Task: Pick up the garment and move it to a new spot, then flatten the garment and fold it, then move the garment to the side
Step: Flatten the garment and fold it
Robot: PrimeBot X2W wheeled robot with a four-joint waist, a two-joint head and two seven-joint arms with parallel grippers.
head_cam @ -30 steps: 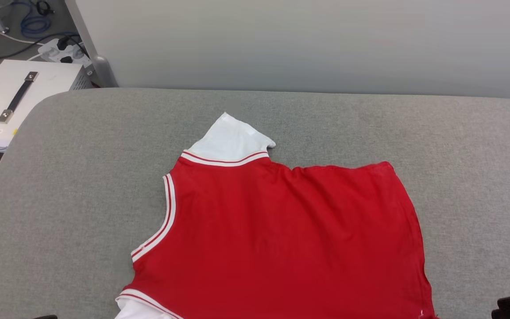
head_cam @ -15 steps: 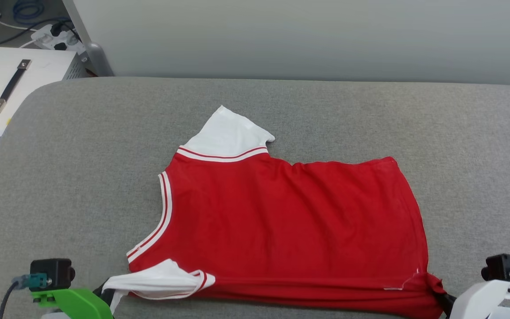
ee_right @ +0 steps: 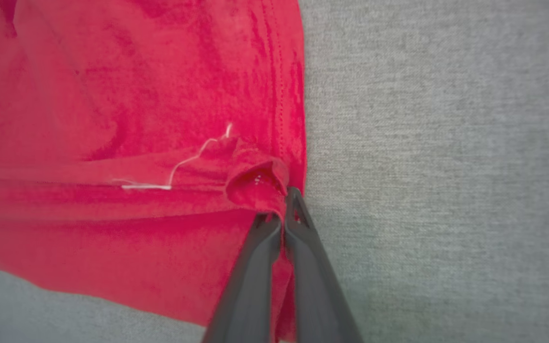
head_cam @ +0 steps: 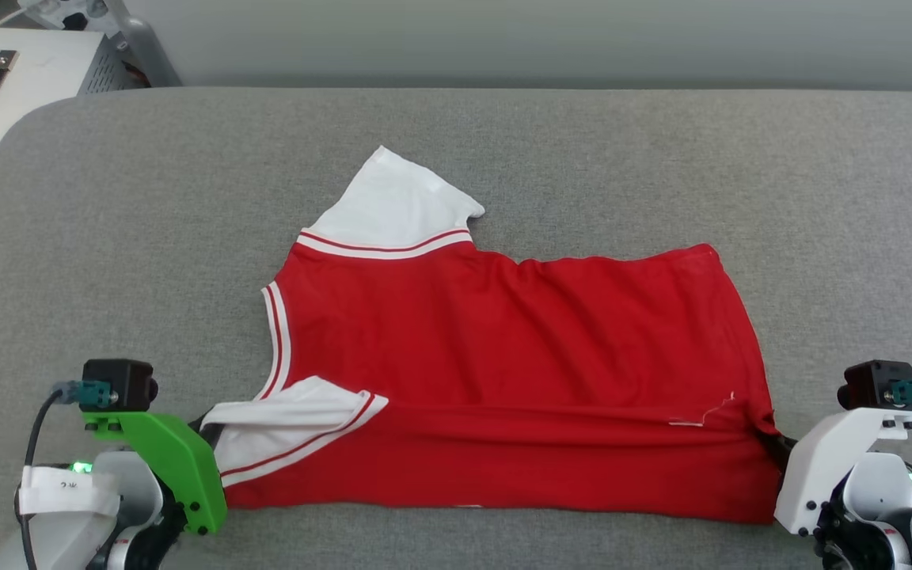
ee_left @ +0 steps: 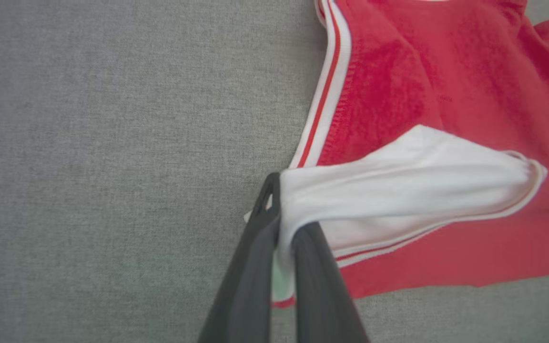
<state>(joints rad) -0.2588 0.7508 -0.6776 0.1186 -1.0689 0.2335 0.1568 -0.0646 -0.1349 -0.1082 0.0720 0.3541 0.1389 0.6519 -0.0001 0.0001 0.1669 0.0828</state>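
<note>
One garment [head_cam: 519,340], one left claw [ee_left: 285,214], one right claw [ee_right: 281,209], one white box [head_cam: 36,63].

Grey fabric surface [head_cam: 583,150]; red garment [head_cam: 503,340] lying on it, partly folded.

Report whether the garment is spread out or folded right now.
Partly folded: the garment has its near edge doubled over its red body, white sleeve on top; left gripper and right gripper pinch the corners.

Red garment [head_cam: 519,348], white sleeves, striped trim.
</note>
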